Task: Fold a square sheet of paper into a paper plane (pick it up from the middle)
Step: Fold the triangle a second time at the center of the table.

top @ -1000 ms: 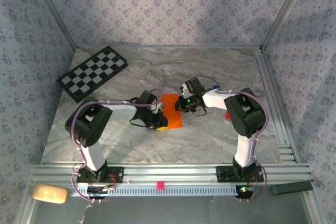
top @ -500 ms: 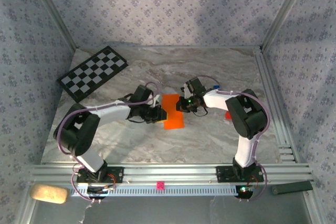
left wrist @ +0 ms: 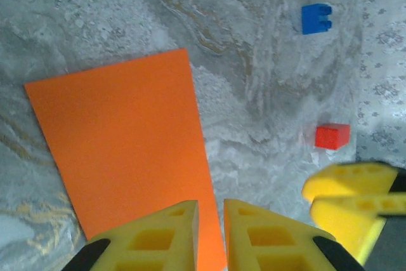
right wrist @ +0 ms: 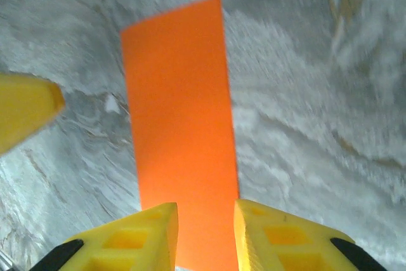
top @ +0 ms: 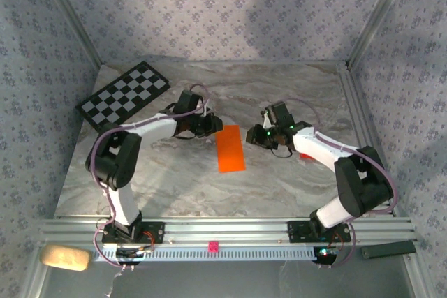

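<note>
The square sheet of paper [top: 230, 149] lies flat on the marble table as a long bright orange rectangle, one half folded over the other; it also shows in the left wrist view [left wrist: 127, 144] and the right wrist view [right wrist: 181, 112]. My left gripper [top: 213, 125] hovers at its far left corner, its jaws [left wrist: 210, 204] a narrow gap apart with nothing between them. My right gripper [top: 253, 135] sits just right of the far end, jaws [right wrist: 205, 206] open over the paper's edge and holding nothing. No paper plane shape is formed.
A small blue cube [left wrist: 316, 18] and a small red cube [left wrist: 332, 136] lie on the table beyond the paper, near the right arm. A black-and-white checkerboard [top: 123, 96] lies at the back left. Aluminium rails [top: 363, 113] border the table.
The left gripper slid from the paper's near left edge back to its far left corner. The right gripper drew away to the right off the paper and opened.
</note>
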Robot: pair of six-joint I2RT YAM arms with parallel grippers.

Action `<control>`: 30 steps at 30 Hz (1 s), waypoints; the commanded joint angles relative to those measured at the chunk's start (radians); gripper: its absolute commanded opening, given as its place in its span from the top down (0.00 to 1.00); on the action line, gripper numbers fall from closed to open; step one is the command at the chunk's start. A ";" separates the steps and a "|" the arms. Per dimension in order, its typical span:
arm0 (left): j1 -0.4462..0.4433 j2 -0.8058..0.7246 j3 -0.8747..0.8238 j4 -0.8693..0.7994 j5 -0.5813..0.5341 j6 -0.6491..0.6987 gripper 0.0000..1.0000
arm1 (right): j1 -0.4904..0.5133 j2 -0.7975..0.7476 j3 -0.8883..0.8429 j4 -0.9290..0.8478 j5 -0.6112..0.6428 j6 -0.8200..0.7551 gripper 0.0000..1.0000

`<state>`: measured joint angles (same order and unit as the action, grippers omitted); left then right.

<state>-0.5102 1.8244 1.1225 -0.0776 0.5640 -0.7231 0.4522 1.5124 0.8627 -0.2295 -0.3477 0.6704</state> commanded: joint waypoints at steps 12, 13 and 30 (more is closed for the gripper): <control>0.041 0.174 0.120 -0.015 0.055 0.025 0.82 | 0.094 0.063 -0.108 0.036 -0.026 0.180 0.71; 0.045 0.179 0.120 -0.008 0.062 0.020 0.82 | 0.095 0.064 -0.109 0.033 -0.020 0.182 0.70; 0.058 0.244 0.052 0.003 0.042 0.051 0.82 | 0.092 0.080 -0.119 0.007 -0.127 0.167 0.68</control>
<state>-0.4538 2.0388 1.1965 -0.0639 0.6121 -0.7067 0.5438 1.5768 0.7559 -0.2058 -0.4255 0.8310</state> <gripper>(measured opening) 0.177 0.323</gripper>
